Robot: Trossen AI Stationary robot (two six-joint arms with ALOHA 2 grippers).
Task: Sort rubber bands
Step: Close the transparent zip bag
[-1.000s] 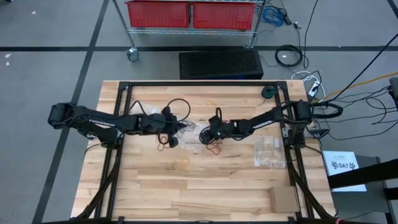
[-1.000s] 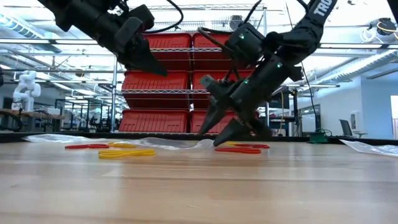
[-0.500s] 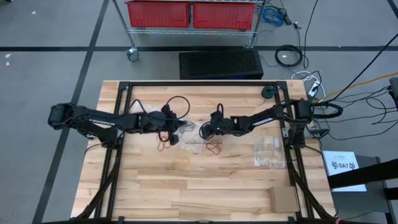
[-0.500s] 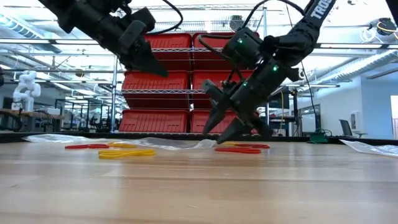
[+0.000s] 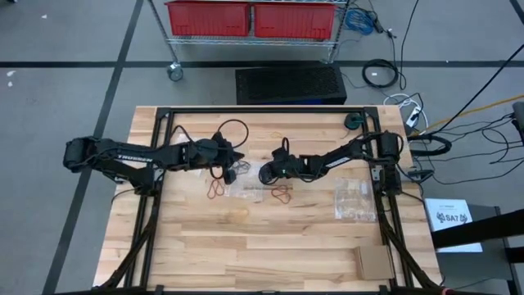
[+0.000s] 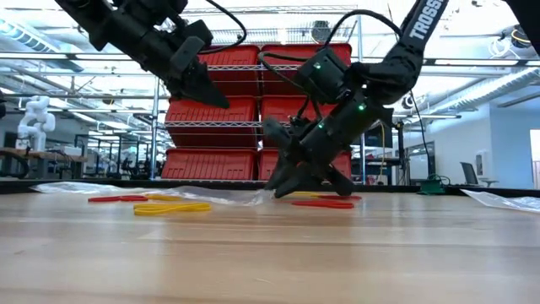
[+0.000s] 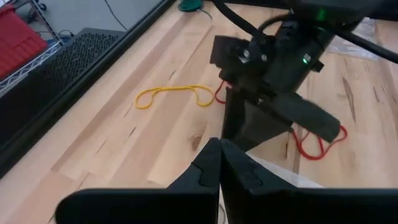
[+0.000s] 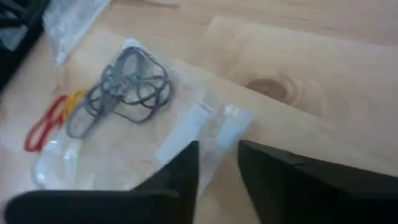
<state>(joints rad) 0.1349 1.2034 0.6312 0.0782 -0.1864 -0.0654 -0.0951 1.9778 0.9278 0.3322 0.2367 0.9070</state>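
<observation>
1. Sorting looks partly done at best. Black bands (image 8: pixel 127 87) are lying bunched inside a clear bag (image 8: pixel 205 121) near the table (image 5: pixel 270 254) middle, but red bands (image 5: pixel 282 194) are lying loose just right of it, more red ones (image 5: pixel 215 188) are sitting left of it, and a tan band (image 5: pixel 238 215) is lying alone nearer the front. So reds and tans are mostly waiting to be sorted, I'd guess.
2. Right claw (image 6: pixel 291 179) is sitting low over the bag's near edge with its fingers (image 8: pixel 180 171) a narrow gap apart. Can't tell if it's pinching the plastic or anything at all.
3. Left claw (image 6: pixel 209 93) is hanging up off the table, left of the bag, fingers pressed together with nothing in them.
4. The right wrist view is showing the black bands in the bag, plus a red and a yellow one at its edge. From above the black ones are just a small dark tangle.
5. Left wrist view is catching a yellow band (image 7: pixel 174 95) on bare wood beyond the right claw.
6. Low view is showing how high each claw is; the overhead can't.
</observation>
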